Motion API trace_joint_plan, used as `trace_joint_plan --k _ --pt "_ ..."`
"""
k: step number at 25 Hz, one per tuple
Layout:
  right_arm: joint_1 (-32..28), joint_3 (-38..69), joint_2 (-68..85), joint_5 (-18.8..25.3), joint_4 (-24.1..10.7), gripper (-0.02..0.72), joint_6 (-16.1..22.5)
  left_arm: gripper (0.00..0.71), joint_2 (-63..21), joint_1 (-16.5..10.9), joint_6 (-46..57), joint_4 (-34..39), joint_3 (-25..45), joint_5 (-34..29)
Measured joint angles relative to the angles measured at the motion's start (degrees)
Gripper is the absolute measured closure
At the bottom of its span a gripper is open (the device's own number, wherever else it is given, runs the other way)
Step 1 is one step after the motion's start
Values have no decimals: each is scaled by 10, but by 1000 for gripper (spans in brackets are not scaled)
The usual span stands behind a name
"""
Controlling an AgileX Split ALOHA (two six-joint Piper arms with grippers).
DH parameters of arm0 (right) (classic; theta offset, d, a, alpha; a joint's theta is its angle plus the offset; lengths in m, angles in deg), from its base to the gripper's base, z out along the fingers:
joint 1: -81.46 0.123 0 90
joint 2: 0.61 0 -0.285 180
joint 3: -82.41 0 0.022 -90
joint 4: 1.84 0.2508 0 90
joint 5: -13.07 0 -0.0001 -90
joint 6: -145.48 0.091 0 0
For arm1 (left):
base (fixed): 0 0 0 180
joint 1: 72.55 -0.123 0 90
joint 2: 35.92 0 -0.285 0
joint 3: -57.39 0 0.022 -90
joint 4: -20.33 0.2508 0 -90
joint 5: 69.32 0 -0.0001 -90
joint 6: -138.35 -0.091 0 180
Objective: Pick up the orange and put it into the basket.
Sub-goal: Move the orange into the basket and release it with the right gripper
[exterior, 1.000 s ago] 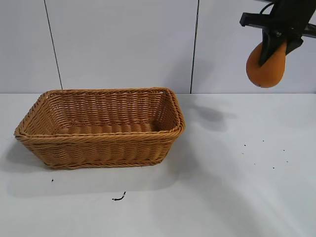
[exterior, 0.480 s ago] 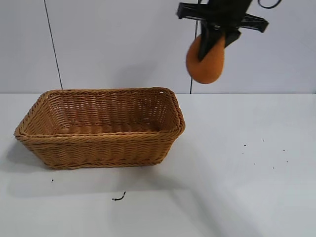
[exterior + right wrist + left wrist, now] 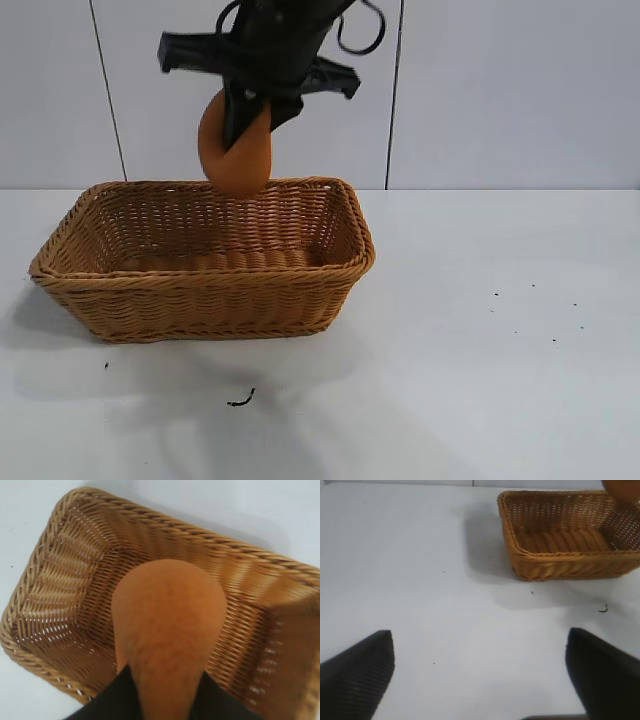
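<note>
The dull-orange, pear-shaped orange hangs neck-up in my right gripper, above the back part of the tan wicker basket. In the right wrist view the orange fills the middle, clamped by the black fingers, with the basket's inside below it. My left gripper is open and empty over bare table, well away from the basket; it does not show in the exterior view.
A white table carries the basket at the left. A small dark scrap lies in front of the basket and dark specks dot the right side. A white tiled wall stands behind.
My right gripper has carried the orange leftward from the upper right, across the table, to above the basket, and a little lower.
</note>
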Motion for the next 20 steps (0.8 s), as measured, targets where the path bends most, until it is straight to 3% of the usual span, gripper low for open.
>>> trace_joint_plan --k 4,6,8,10,12,14,20 --pt "0 0 -12 -2 -5 630 0 44 0 0 0 0 0 0" --pt "0 0 -12 -2 -5 572 0 44 0 0 0 0 0 0" --pt "0 0 -12 1 -5 417 0 44 0 0 0 0 0 0" --pt "0 0 -11 12 -6 203 0 44 0 0 0 0 0 0" --pt "-1 -1 -2 25 -6 84 0 44 0 0 0 0 0 0" --pt "0 -12 8 51 -11 36 0 44 0 0 0 0 0 0" --pt "-4 -115 27 160 -32 10 0 44 0 0 0 0 0 0"
